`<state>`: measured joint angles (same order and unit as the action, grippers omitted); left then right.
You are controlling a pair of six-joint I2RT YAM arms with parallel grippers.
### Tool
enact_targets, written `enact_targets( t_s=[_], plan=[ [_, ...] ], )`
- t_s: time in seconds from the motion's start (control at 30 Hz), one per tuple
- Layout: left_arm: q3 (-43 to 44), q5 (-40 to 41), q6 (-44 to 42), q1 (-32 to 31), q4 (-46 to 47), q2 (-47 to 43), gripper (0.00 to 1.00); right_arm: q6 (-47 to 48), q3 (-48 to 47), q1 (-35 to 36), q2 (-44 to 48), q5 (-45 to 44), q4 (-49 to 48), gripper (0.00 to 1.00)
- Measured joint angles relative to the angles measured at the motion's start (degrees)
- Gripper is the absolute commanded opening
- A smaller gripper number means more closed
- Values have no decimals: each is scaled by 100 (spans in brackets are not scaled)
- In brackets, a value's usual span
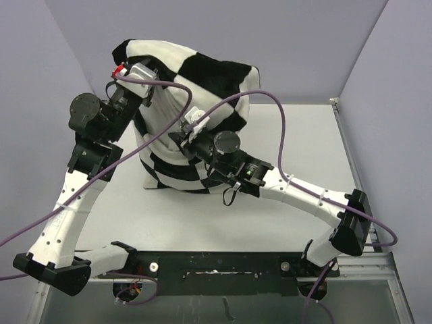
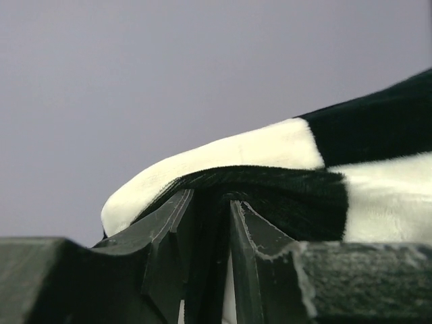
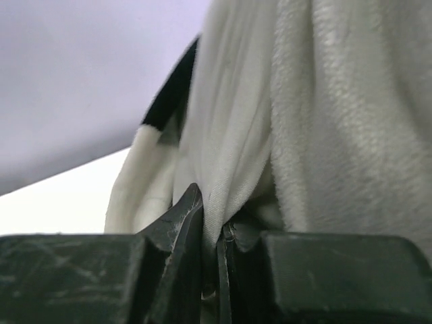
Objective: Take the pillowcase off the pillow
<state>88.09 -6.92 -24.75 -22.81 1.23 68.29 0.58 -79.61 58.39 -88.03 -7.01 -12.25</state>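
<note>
Lit softly and evenly from overhead. Faint, blurred shadows on the worktop [image 1: 202, 223] under both arms [image 1: 74, 202] and along its near edge. Blown out almost white on the worktop in the right wrist view. Dark, underexposed and soft-focused low in both wrist views, at the left gripper [image 2: 210, 202] and right gripper [image 3: 212, 216]. Crisper on the pillowcase [image 2: 378, 196] nap behind. Deep blacks, little detail, in its dark squares.

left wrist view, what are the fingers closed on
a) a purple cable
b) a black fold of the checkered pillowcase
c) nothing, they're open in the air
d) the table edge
b: the left gripper pinches a black fold of the pillowcase between its jaws.
</note>
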Motion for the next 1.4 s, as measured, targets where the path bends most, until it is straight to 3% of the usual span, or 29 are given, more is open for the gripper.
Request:
enact_targets(
  t_s=[0.1,0.33,0.73,0.87,1.17,1.2,1.23,1.27,1.3,1.4],
  plan=[
    [-179,-133,166,0,118,-140,24,-31,122,251,2,72,-144,0],
    [-20,-439,411,-66,-339,-254,0,0,678,763,50,160,-522,0],
    [1075,-234,339,-225,-1679,538,0,144,2885,391,1714,66,-800,0],
    [1530,-396,313,-267,-2262,778,0,251,3189,306,2387,37,-553,0],
    [3893,-732,684,-269,-4634,1996,0,162,3348,153,3237,-9,48,2],
    [4122,-802,756,-269,-4898,2116,0,96,3427,146,3346,-39,68,5],
    [4332,-896,831,-269,-5215,2232,0,28,3526,125,3473,-57,83,18],
    [4437,-990,916,-262,-5440,2302,0,-46,3633,109,3622,-94,109,41],
    [4492,-1088,979,-249,-5628,2350,0,-133,3724,76,3770,-114,168,57],
    [4511,-1355,1237,-85,-6131,2496,0,-474,3829,-4,4153,-232,507,82]
  ],
)
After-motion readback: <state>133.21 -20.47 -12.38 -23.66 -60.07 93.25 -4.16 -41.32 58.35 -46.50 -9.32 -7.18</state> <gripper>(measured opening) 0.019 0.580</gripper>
